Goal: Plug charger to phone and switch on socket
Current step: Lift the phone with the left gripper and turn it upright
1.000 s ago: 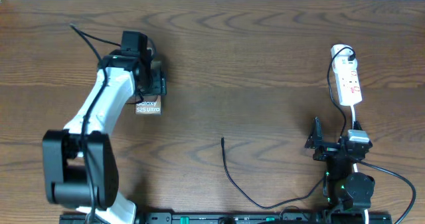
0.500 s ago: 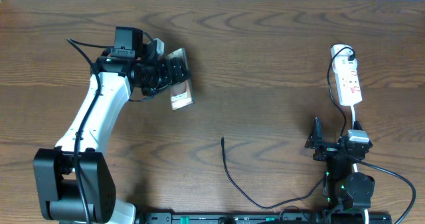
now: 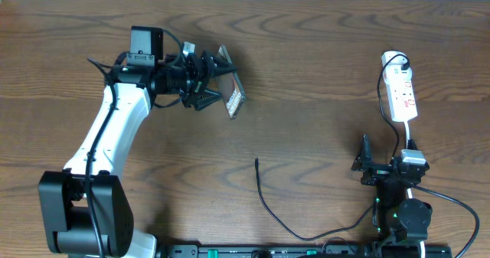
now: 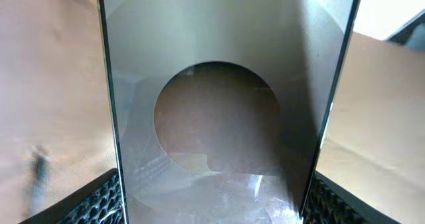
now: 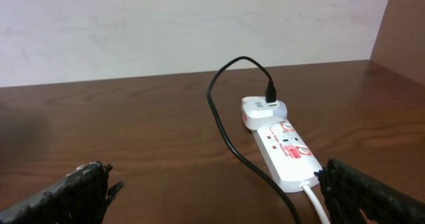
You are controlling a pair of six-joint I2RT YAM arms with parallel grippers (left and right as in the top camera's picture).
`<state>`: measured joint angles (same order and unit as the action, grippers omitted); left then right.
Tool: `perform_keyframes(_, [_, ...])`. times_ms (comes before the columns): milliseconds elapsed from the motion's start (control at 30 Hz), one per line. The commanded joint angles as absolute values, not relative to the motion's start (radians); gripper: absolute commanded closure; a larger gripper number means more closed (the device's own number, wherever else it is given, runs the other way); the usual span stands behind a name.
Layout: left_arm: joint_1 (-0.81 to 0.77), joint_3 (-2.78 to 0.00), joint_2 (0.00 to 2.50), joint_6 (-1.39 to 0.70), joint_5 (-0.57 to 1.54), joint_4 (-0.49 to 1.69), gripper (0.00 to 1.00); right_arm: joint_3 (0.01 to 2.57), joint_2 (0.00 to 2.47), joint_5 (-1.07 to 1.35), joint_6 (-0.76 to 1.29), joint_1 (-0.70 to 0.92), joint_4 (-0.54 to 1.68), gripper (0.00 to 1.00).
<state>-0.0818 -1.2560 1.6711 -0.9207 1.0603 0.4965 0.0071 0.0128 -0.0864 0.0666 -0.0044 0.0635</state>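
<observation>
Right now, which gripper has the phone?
The left gripper, clamped on the phone by its long edges; the right gripper stands open and empty near the socket.

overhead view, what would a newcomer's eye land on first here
The phone, gripped at a tilt in the left jaws, upper left of centre; in the left wrist view its glossy screen fills the frame. Next comes the black charger cable lying loose at bottom centre, its tip plugged into nothing. The white power strip lies at far right, beyond the open right jaws.
</observation>
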Motion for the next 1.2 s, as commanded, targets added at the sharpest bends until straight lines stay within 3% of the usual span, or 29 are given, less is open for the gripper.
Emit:
perform_keyframes(0, [-0.082,-1.290,1.647,-1.115,1.203,0.484,0.93,0.006,0.010,-0.095,0.054,0.002,0.067,0.01])
perform_keyframes(400, [-0.082,-1.290,1.647,-1.367,1.274,0.483,0.93,0.006,0.010,-0.095,0.055,0.002,0.067,0.01])
perform_keyframes(1167, [-0.081,-1.290,1.647,-1.443,1.429,0.484,0.93,0.006,0.010,-0.095,0.055,0.002,0.067,0.01])
